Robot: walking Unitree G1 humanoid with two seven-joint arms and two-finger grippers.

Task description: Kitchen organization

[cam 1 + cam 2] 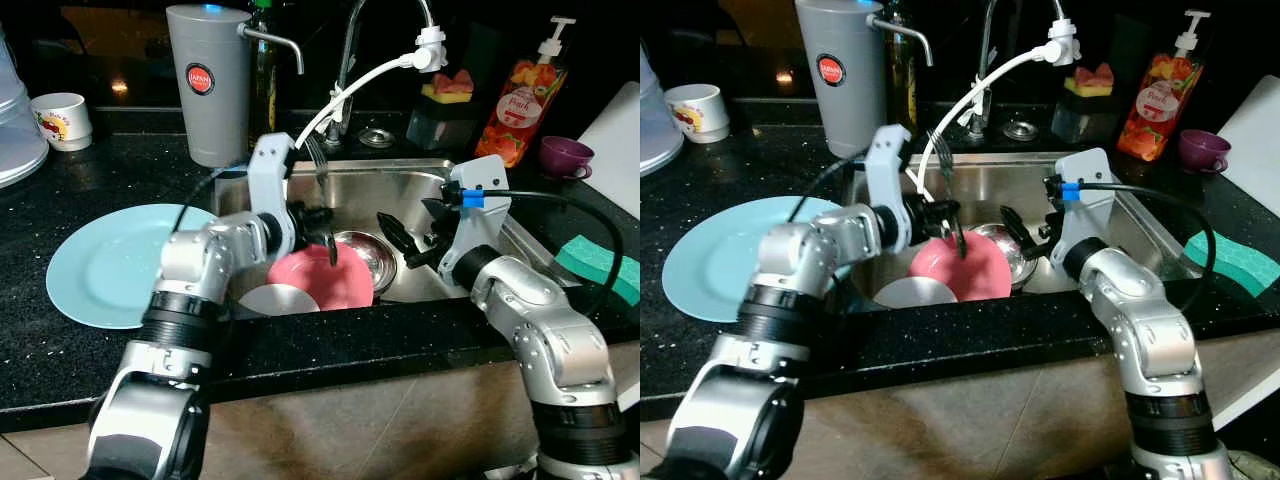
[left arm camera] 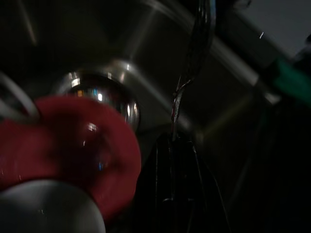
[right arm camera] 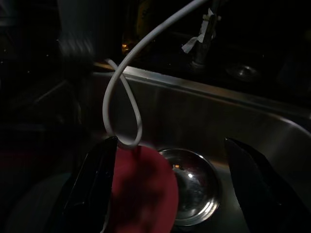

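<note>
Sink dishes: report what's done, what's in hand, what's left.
Done: a blue plate lies on the counter. In hand: the left gripper holds a fork upright over the sink; the right gripper hangs open. Left: pink plate, white dish, steel bowl.

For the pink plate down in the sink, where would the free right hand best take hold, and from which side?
Probably the pink plate's raised rim on the side facing the steel bowl. The plate overlaps the steel bowl, so that edge looks lifted. The open right hand already hangs over the sink on that side; coming down from above with a finger either side of the rim seems easiest.
</note>
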